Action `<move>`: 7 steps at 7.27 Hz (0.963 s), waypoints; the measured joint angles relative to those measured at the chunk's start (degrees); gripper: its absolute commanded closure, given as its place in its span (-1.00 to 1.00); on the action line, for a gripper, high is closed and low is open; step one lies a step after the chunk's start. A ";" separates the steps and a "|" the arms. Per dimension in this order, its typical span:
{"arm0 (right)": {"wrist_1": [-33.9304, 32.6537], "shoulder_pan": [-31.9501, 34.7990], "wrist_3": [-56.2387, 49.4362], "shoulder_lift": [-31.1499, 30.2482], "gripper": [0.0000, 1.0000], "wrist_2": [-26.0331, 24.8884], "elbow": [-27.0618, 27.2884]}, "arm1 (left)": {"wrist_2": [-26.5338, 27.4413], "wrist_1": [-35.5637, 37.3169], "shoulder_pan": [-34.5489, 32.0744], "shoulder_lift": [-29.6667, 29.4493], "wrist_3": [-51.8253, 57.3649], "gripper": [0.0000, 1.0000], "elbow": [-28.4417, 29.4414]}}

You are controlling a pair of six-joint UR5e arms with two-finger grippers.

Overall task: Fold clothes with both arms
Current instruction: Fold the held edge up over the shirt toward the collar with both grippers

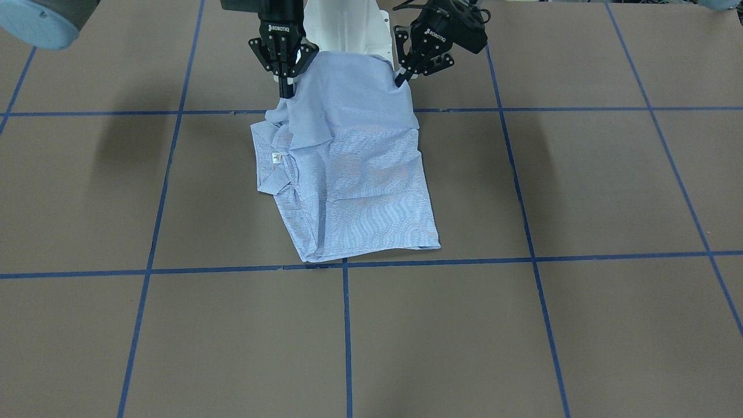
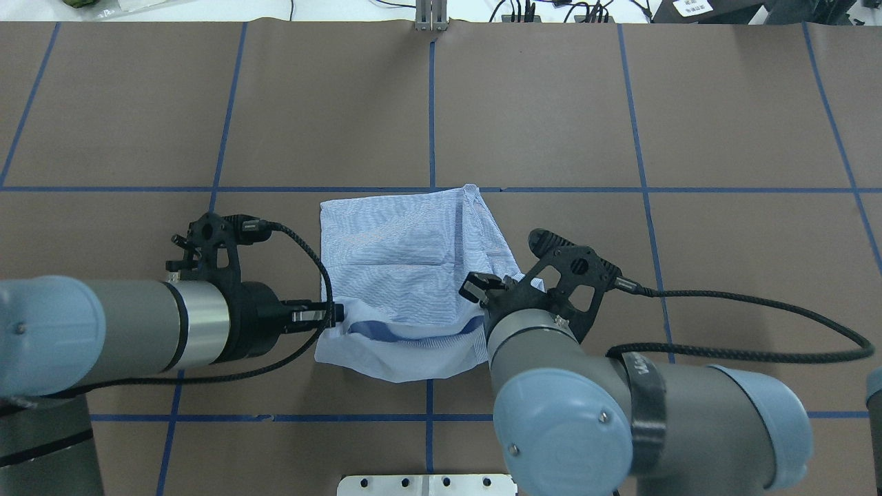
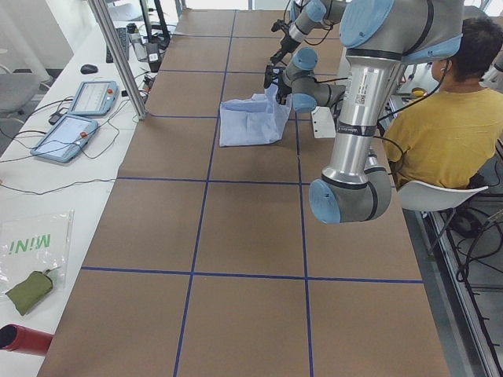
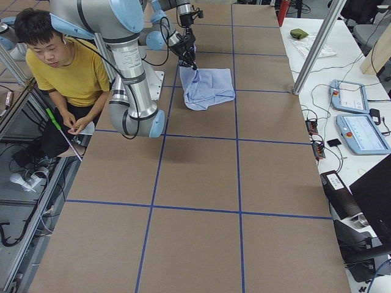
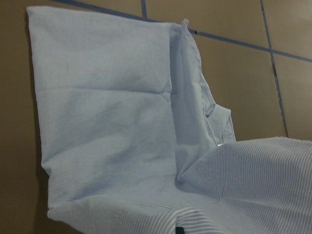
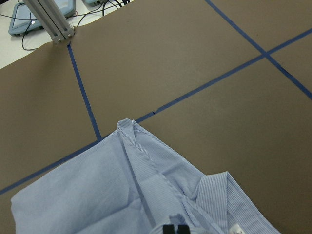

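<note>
Striped cloth fills the bottom of both wrist views: that is the shirt (image 5: 122, 122), hanging right under each camera. You see it whole from across the table (image 1: 580, 186). It lies folded in a rough rectangle at the middle of the table's length, toward the robot-side edge, and its far hem just reaches a blue tape line (image 1: 174, 270).

The edge of the shirt nearest the robot is raised off the table. On the collar side, the right gripper (image 1: 285, 90) points down at a tilt with its fingers drawn narrow on one raised corner. The left gripper (image 1: 400, 80) comes in tilted and pinches the other corner.

The overhead view gives you something different. There the left gripper meets the cloth at the raised edge, and a dark band of shadow shows under the lifted layer. The right gripper's fingers are visible in that view beyond its own wrist.

Only the front-facing view and the right wrist view show you the small white neck label (image 1: 277, 157), which sits beside the collar (image 1: 267, 174).

Past the shirt, a white base plate (image 1: 348, 29) sits at the robot-side edge between the arms. The side views add a person in a yellow top (image 3: 448, 133) seated behind the robot. They also show two blue-framed pendants (image 3: 67, 135) and a green pouch (image 3: 27, 290) on the white bench (image 3: 31, 204) along the table's far edge.
</note>
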 measured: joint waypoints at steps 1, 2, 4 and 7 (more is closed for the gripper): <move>4.89 3.17 -2.08 0.09 1.00 0.88 -4.78 | 0.13 0.09 -2.91 -2.16 1.83 1.00 3.60; 9.90 5.96 -4.09 0.17 1.00 2.14 -9.64 | 0.48 0.07 -5.32 -4.32 3.92 1.00 8.03; 17.84 10.09 -7.56 2.67 1.00 4.19 -20.86 | 3.09 -0.31 -7.87 -9.10 7.25 1.00 18.65; 26.14 12.66 -10.23 7.54 1.00 5.80 -34.43 | 6.21 -3.30 -9.54 -15.12 10.12 1.00 33.36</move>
